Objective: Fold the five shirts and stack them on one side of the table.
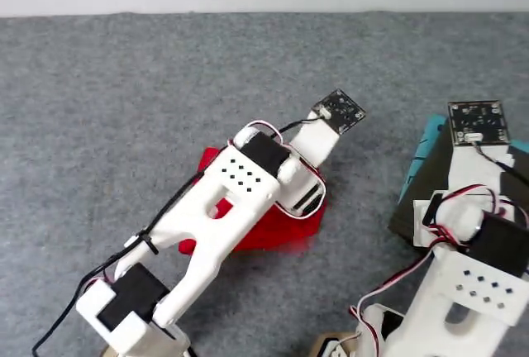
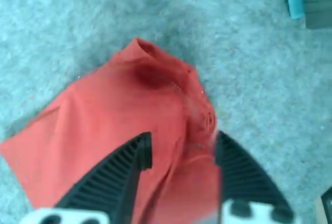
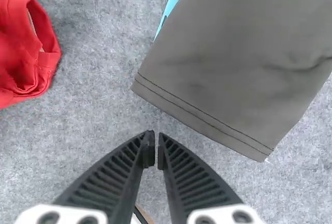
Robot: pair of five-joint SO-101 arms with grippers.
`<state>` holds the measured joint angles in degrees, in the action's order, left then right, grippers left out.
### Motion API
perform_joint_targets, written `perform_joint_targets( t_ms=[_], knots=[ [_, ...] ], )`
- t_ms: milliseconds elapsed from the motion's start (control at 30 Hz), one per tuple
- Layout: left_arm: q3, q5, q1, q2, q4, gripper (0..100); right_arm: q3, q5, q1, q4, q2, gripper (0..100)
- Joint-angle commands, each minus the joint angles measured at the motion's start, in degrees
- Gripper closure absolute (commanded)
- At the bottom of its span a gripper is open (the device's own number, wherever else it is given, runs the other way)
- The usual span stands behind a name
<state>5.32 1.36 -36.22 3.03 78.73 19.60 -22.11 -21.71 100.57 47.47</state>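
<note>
Overhead view, wrist views close, sharing shirt (image 2: pixel 104 125)

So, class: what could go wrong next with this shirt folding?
1. The left end effector stands open over a bunched ridge of the red shirt; closing there might pinch several layers and spoil the fold.
2. The right end effector, shut, sits near the hem of the grey shirt and could nudge it askew.

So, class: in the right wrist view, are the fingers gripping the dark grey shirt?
No: the right fingers meet empty over the grey table covering, short of the dark grey shirt and its hem.
</note>
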Motion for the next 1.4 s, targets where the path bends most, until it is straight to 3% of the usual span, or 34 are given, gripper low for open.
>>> perform_joint_targets(
  t_ms=[0, 100, 233, 300, 433, 567, 967, 1067, 1367],
  knots=[
    [-4.8, 0.3, 2.1, -1.1, 5.5, 76, -0.4, 0.2, -0.4, 2.2, 0.8, 98.0],
    [-7.5, 0.1, 7.8, -1.1, 9.8, 78, -0.4, 0.2, -0.4, 2.2, 0.8, 98.0],
    [-8.9, -4.6, 15.6, -0.9, 12.0, 91, -0.4, 0.4, -0.4, 2.2, 0.8, 98.0],
    [-8.7, -8.7, 17.4, -0.4, 13.6, 99, -0.4, 0.4, -0.4, 2.2, 0.8, 98.0],
    [-5.1, -10.3, 17.9, 1.1, 14.2, 99, -0.4, 0.4, -0.4, 2.2, 0.8, 98.0],
    [-0.5, -10.3, 14.6, 4.9, 13.2, 99, -0.4, 0.4, -0.4, 2.2, 0.8, 98.0],
    [1.7, -4.7, -12.5, 6.1, 11.4, 99, -0.4, 0.4, -0.4, 2.2, 0.8, 98.0],
    [1.7, -4.7, -12.0, 4.0, 11.5, 99, -0.4, 0.3, -0.4, 2.2, 0.8, 98.0],
    [1.6, -4.8, -1.0, -1.6, 8.0, 99, -0.4, 0.4, -0.4, 2.2, 0.8, 98.0]
  ],
)
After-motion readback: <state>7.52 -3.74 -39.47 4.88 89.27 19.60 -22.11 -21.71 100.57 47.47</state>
